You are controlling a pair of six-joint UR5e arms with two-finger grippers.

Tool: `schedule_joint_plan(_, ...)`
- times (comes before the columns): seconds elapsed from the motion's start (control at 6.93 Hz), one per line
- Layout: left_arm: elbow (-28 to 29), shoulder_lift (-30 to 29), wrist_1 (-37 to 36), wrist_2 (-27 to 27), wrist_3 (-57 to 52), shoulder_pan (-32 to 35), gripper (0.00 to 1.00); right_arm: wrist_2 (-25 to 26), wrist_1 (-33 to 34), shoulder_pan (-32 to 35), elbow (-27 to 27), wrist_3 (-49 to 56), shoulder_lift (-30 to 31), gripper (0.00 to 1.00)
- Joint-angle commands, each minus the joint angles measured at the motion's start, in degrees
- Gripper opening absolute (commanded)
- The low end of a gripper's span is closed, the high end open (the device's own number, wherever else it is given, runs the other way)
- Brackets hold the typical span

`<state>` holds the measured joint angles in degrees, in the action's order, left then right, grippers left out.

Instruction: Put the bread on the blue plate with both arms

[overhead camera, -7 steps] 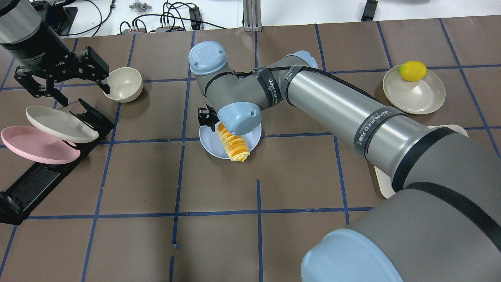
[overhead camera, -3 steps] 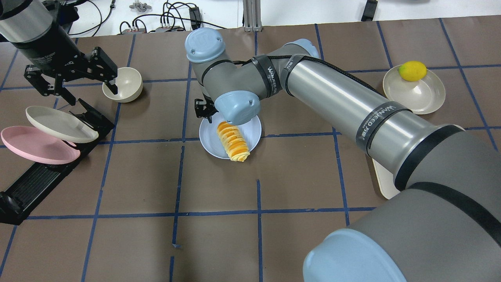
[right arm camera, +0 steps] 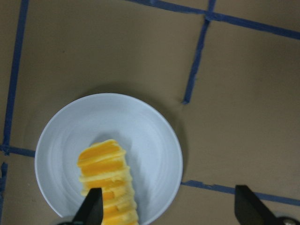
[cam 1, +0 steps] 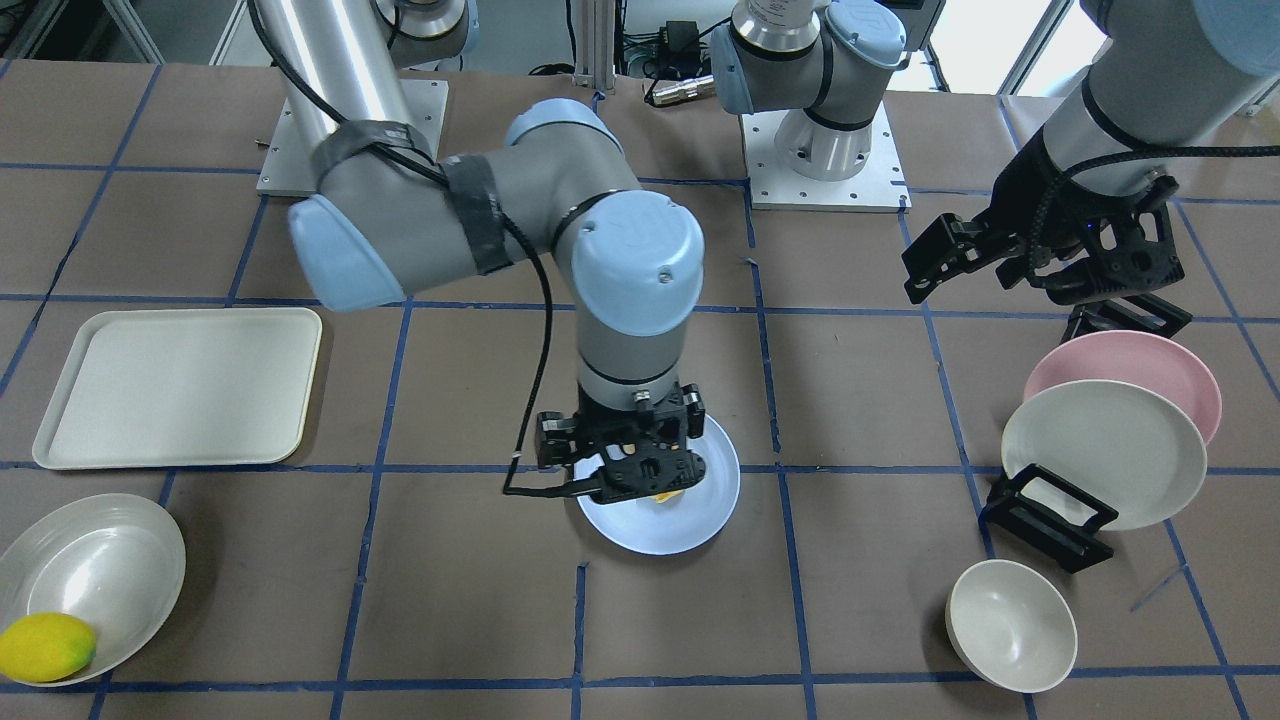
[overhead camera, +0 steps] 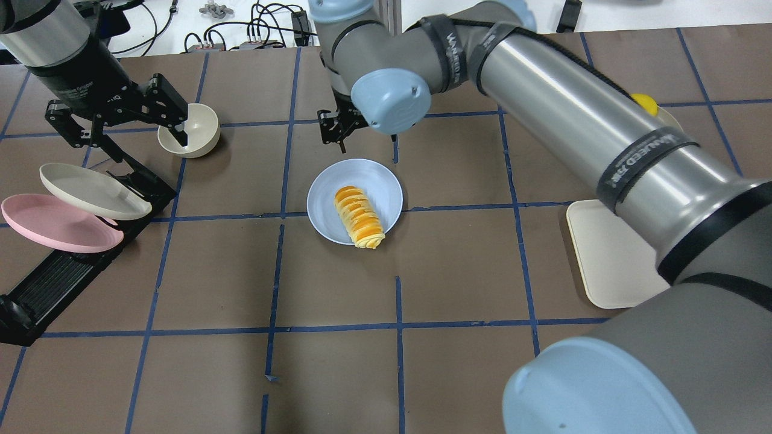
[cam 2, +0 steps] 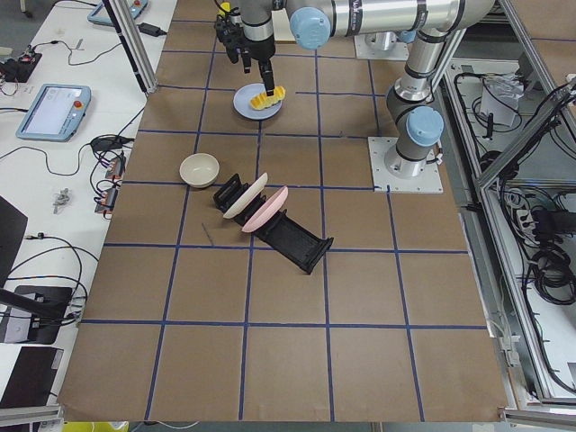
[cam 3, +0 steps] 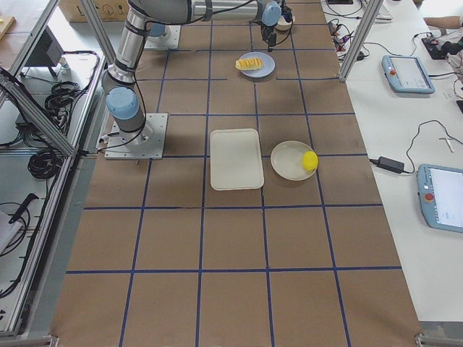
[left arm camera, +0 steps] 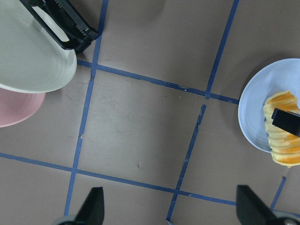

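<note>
- Spiral-striped orange bread [overhead camera: 359, 217] lies diagonally on the smooth round blue plate [overhead camera: 326, 188], its robot-side tip overhanging the rim
- The right gripper [cam 1: 632, 478] hangs above, fingers spread; the left gripper [overhead camera: 126, 135] likewise spread

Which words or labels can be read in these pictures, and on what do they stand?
"WANEED": on the black strap around the right arm; the marks after it are blurred.
"WANEED": on a second strap nearer its wrist.
White lettering on the left arm, by its wrist: too small to read.
</note>
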<state>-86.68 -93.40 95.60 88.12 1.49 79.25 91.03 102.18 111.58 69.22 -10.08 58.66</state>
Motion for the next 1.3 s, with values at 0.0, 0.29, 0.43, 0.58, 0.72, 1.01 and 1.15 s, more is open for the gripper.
schedule_joint_plan(0.0, -0.33, 0.32, -0.76, 0.20, 0.26, 0.29, 1.00, 0.55, -11.24, -8.80, 0.65, 1.90, 7.40, 1.00)
schedule_joint_plan(0.29, -0.77, 0.94, -0.59, 0.56, 3.67, 2.91, 1.00, 0.55, -18.76, -12.15, 4.50, 1.81, 12.94, 1.00)
schedule_joint_plan(0.43, -1.03, 0.33, -2.68, 0.73, 7.44, 5.97, 1.00, 1.16, -19.03, -13.83, 6.87, 2.07, 16.02, 1.00)
schedule_joint_plan(0.58, -1.64, 0.15, -4.35, 2.21, 8.34, 7.48, 1.00, 1.43, -17.91, -14.45, 8.29, 2.16, 18.40, 1.00)
schedule_joint_plan(0.72, -3.22, 0.93, -4.28, 2.31, 8.44, 7.76, 1.00, 1.34, -17.37, -15.85, 8.39, 2.25, 20.51, 1.00)
schedule_joint_plan(1.01, -8.05, 3.39, -7.95, 2.32, 14.82, 7.94, 1.00, 1.86, -13.68, -17.71, 8.83, 5.67, 22.98, 1.00)
schedule_joint_plan(1.15, -8.24, 3.66, -7.80, 2.40, 15.29, 7.94, 1.00, 2.04, -13.76, -17.71, 8.92, 5.85, 23.25, 1.00)
